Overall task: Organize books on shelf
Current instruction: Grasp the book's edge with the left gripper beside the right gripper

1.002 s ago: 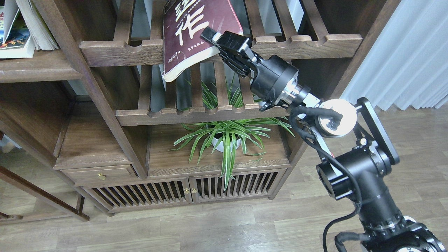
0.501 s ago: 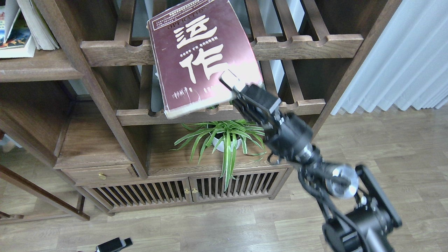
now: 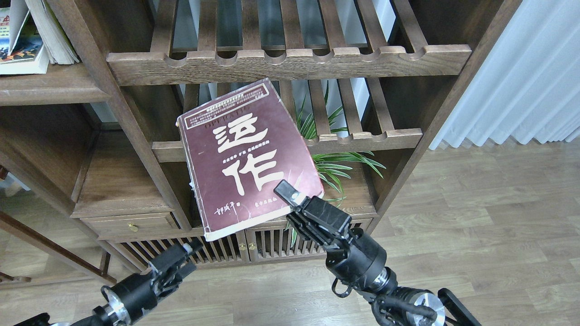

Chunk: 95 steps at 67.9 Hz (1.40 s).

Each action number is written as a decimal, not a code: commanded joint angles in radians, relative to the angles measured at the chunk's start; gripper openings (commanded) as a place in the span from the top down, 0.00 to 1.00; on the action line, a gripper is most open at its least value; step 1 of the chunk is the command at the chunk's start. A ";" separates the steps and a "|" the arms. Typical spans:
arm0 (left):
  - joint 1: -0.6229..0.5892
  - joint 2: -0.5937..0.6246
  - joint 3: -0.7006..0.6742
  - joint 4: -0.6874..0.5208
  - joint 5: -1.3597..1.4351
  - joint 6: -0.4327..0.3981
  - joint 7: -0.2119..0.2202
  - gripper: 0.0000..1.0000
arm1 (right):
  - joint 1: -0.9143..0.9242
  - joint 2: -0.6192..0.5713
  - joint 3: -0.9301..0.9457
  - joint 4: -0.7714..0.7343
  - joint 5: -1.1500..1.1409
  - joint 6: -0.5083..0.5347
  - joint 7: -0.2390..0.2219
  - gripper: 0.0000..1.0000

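A thick maroon book [image 3: 242, 156] with big white Chinese characters hangs in the air in front of the bookcase, cover toward me, tilted. My right gripper [image 3: 290, 198] is shut on its lower right corner. At the bottom left, my left gripper [image 3: 181, 260] points up toward the book's lower edge, a little below it and apart from it; its fingers look slightly parted. Other books [image 3: 27, 36] stand on the solid dark-brown shelf [image 3: 45, 88] at the upper left; a white one with a colourful cover shows at the frame's edge.
Two slatted racks [image 3: 290, 61] with notched front rails cross the bookcase behind the book. A green potted plant [image 3: 335, 163] sits on the lower board, partly hidden by the book. A cabinet with slatted doors [image 3: 217, 253] stands below. White curtain [image 3: 521, 72] at the right, wooden floor beneath.
My right arm has pulled the maroon book down and out from the upper slatted rack, toward me. My left gripper has risen into view at the bottom left.
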 commanded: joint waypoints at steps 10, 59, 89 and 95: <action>0.065 0.025 -0.065 -0.155 0.000 0.000 -0.001 0.00 | 0.017 0.000 -0.004 -0.121 0.040 -0.001 0.000 0.99; 0.053 -0.030 -0.128 -0.185 0.003 0.000 0.007 0.02 | 0.015 0.000 -0.004 -0.157 0.061 -0.001 0.000 0.98; -0.045 -0.185 -0.120 -0.075 0.011 0.000 0.013 0.05 | 0.017 0.000 -0.018 -0.157 0.058 -0.001 0.000 0.98; -0.050 -0.195 -0.120 -0.058 0.011 0.000 0.013 0.03 | 0.017 0.000 -0.018 -0.157 0.058 -0.001 0.000 0.98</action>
